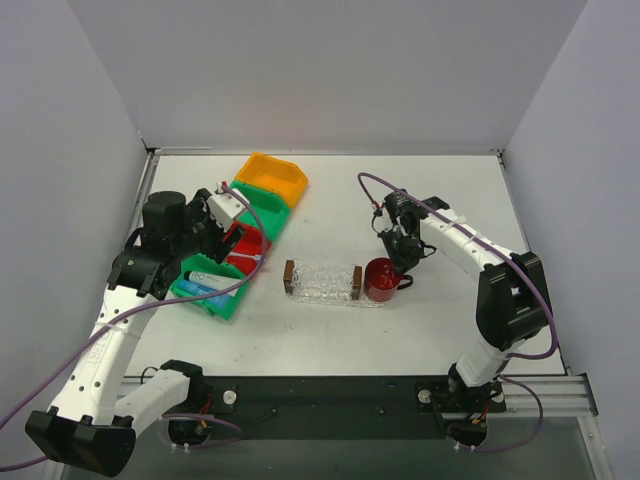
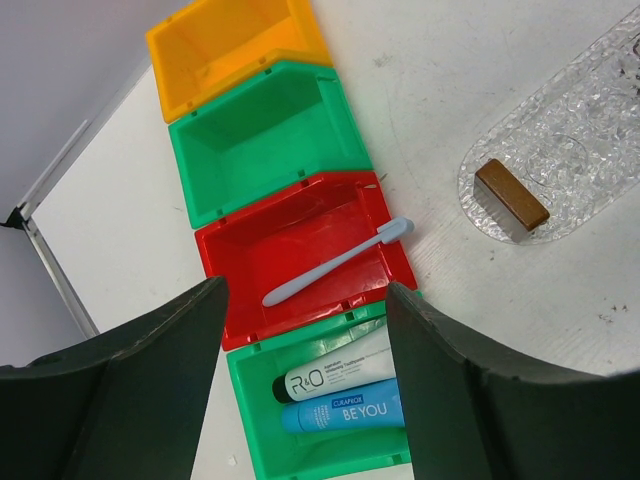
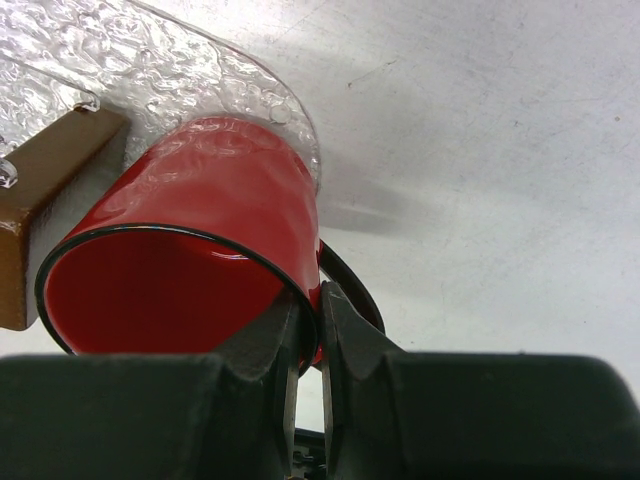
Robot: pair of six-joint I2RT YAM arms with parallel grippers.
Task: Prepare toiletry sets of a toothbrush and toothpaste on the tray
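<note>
Clear plastic tray [image 1: 322,284] lies mid-table in top view, red mug [image 1: 381,280] at its R end, row of bins [image 1: 270,180] to the L. L wrist: L gripper [image 2: 305,292] is spread wide over the bins, holding nothing. Toothbrush [image 2: 338,262] lies diagonally in red bin [image 2: 250,260], head past the rim. Both toothpaste tubes [image 2: 338,372] lie side by side in the next green bin [image 2: 245,400]. R wrist: R gripper [image 3: 310,325] is pinched on the mug rim by the handle, mug against the tray's end.
</note>
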